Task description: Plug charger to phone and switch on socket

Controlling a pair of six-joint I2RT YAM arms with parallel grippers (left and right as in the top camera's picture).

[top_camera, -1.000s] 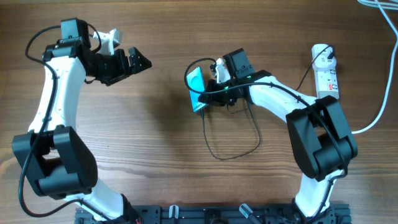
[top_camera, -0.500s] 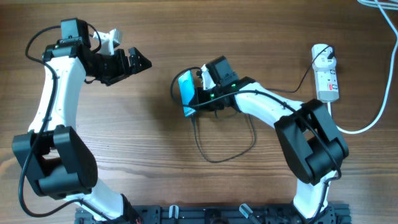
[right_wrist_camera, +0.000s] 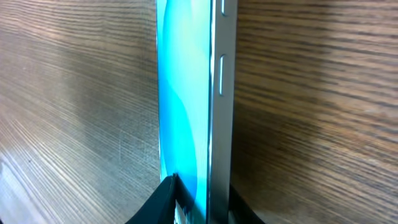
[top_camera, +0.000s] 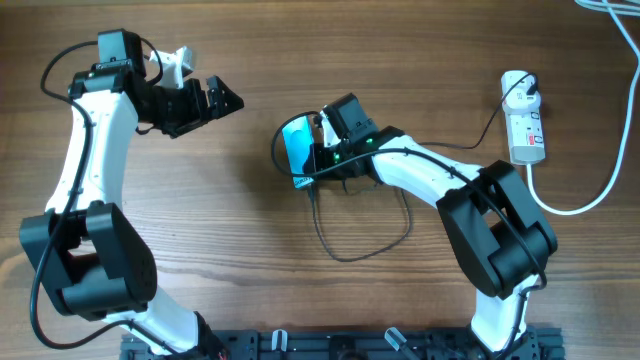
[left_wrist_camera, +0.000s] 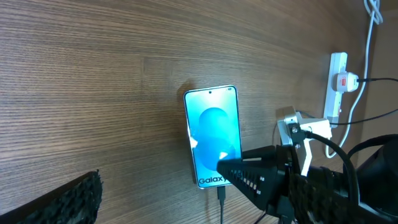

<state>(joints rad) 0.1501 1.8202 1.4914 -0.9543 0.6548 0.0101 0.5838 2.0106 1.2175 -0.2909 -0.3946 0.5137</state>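
Right hand is loosening its grip on the lower end of the phone, just left of frame centre in the overhead view. The phone is tipped up on a long side, not lying flat, with its screen turned toward the upper left. The right wrist view confirms this: it looks along the metal side edge, with dark fingers either side at the bottom. I cannot tell whether the lower edge touches the surface. The hold probably steadied the phone and kept its port end clear. The charger runs as a dark loop below the phone and then climbs to the right. Its connector meets the phone's bottom edge under the "Galaxy" text and looks seated, though how deep it sits is too small to judge. The slack loop suggests the cable is not pulling on the joint. The white plug adapter sits in the top of the socket at the upper right of the frame, well apart from the phone. A thick white cord trails off right of the socket. The red switch mark is visible, but its position is unreadable. Left hand hangs at upper left, near nothing. Its fingers look apart, since one pad shows in the low left corner of its own view and the other at the low right. Judgement: the plug-in is likely done and the switch is yet to be pressed.
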